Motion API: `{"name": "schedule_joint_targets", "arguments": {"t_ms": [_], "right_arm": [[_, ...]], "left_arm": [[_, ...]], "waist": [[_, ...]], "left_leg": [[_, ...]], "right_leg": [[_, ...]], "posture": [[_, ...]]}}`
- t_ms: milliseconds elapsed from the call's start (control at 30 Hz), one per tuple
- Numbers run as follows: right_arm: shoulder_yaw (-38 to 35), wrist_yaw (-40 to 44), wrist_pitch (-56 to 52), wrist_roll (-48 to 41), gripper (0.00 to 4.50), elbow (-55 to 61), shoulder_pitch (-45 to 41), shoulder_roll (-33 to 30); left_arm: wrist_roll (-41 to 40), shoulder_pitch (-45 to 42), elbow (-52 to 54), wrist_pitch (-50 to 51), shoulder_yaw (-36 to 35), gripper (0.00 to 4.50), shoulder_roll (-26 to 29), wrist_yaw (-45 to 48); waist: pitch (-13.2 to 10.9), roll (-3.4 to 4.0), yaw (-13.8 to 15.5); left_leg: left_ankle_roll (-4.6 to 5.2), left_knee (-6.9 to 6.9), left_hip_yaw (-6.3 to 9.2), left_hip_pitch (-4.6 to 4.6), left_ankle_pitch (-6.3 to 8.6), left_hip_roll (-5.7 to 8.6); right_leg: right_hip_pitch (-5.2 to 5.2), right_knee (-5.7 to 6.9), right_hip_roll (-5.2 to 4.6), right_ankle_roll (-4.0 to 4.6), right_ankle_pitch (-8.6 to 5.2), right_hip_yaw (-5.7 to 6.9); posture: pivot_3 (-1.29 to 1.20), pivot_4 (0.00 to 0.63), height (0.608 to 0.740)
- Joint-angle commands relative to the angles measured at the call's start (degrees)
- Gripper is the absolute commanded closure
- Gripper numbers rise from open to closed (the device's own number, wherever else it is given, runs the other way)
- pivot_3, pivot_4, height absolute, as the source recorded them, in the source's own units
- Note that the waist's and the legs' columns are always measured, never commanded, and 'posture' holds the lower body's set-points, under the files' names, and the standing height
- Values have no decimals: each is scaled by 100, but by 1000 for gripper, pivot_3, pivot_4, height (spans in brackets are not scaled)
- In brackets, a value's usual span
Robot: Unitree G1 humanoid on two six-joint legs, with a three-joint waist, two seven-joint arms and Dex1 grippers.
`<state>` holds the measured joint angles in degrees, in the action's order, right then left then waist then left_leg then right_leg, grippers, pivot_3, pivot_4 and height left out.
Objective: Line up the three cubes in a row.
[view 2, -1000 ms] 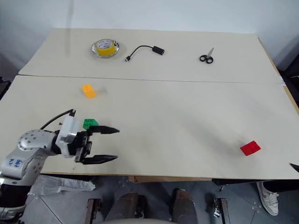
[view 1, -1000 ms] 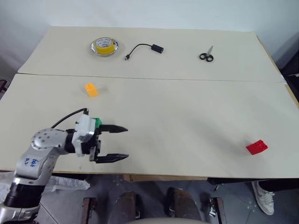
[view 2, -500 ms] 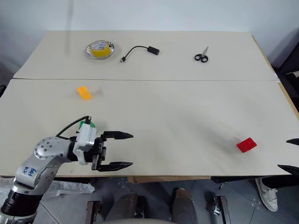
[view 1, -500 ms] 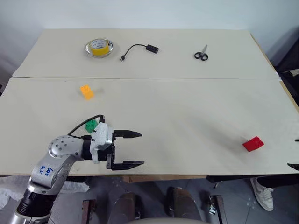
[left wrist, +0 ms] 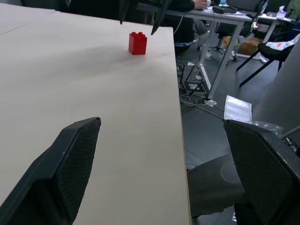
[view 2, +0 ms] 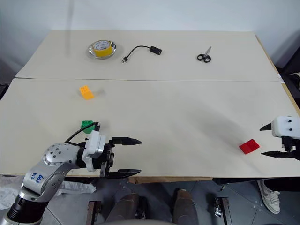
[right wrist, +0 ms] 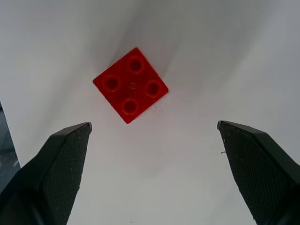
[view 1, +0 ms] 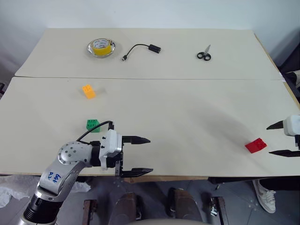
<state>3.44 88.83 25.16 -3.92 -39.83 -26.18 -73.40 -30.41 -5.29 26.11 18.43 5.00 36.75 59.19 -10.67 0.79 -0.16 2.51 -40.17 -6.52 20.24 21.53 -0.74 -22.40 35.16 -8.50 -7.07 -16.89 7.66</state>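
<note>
Hovering wide-open, empty right hand (right wrist: 150,154) over glossy four-stud red cube (right wrist: 131,85); left hand (view 1: 143,156) open.

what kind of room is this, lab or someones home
Most likely an office or lab workspace rather than a home. Two plain pale tables stand pushed together against a bare wall; the left wrist view shows more desks with black office chairs and a grey hard floor beyond the table edge.
</note>
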Motion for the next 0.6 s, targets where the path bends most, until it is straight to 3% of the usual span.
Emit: {"name": "schedule_joint_targets", "arguments": {"t_ms": [33,233,333,567,600], "right_arm": [[516,367,507,38,0,-284,-453,39],[1254,367,910,-58,0,-557,-915,227],[1523,367,895,-134,555,-627,-1035,245],[2028,367,995,-291,2910,-790,-1464,221],[2084,367,971,-359,3003,-766,-1515,224]], "left_arm": [[41,14,62,-114,-12,28,-30,-28],[60,83,50,-99,-73,28,-58,-124],[49,162,84,-96,-101,0,-25,-122],[82,264,-43,-186,-276,0,47,-102],[91,275,-72,-202,-299,0,49,-97]], "waist": [[-1,1,-2],[-1,1,-4],[-2,3,-3],[-3,5,-12],[-3,5,-14]], "left_leg": [[0,0,0,1,0,1],[0,0,2,1,0,-2],[0,0,2,4,0,-1],[0,-2,4,4,0,-2],[0,-1,4,4,0,-2]], "right_leg": [[0,0,-2,0,0,1],[0,-1,0,-1,1,3],[-1,-2,-2,-1,1,3],[-2,-3,-3,0,0,4],[-2,-3,-2,0,1,3]], "posture": [[0,150,740],[0,150,740],[0,150,740],[0,150,740],[0,150,740]]}}
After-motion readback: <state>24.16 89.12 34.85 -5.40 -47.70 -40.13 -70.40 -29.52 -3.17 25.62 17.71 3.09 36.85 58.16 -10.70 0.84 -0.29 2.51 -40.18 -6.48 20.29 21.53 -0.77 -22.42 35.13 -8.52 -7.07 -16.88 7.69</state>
